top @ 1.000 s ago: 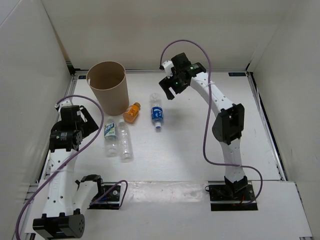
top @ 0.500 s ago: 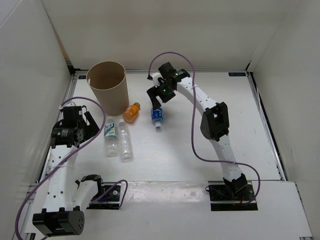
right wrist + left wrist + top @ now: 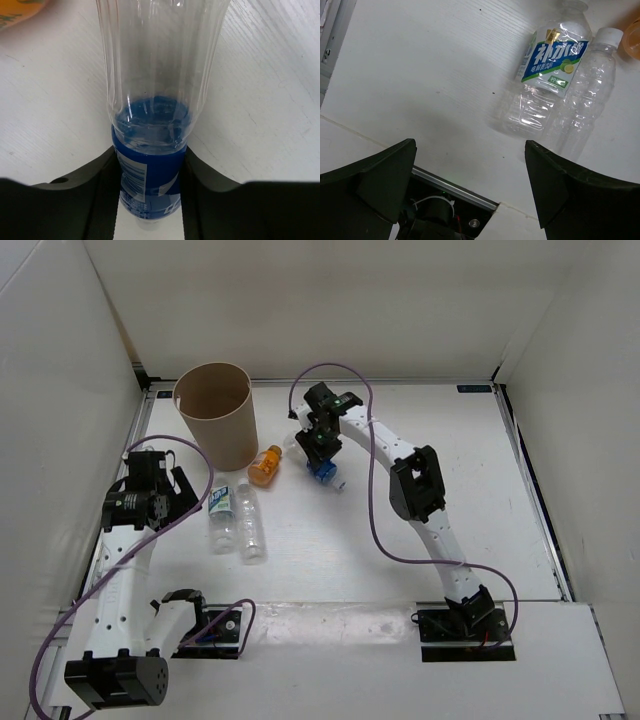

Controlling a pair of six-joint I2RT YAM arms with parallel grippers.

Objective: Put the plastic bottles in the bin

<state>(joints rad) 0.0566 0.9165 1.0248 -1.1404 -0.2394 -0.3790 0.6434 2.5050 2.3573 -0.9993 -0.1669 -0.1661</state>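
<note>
The tan bin (image 3: pixel 225 440) stands upright at the back left. A clear bottle with a blue label (image 3: pixel 322 472) (image 3: pixel 155 100) lies on the table, and my right gripper (image 3: pixel 318 447) (image 3: pixel 150 160) is shut on its labelled part. A short orange bottle (image 3: pixel 264 465) (image 3: pixel 17 10) lies between it and the bin. Side by side at the left lie a bottle with a white-green label (image 3: pixel 221 510) (image 3: pixel 547 80) and a plain clear bottle (image 3: pixel 250 528) (image 3: pixel 590 102). My left gripper (image 3: pixel 172 495) (image 3: pixel 470 146) hangs open just left of them, holding nothing.
White walls close in the table on the left, back and right. A metal rail and the raised front ledge (image 3: pixel 455 192) lie under my left gripper. Purple cables (image 3: pixel 375 510) loop off both arms.
My right arm has swung left and down onto the blue-labelled bottle and its jaws have closed on it; the bottle has shifted slightly. The left arm has barely moved.
</note>
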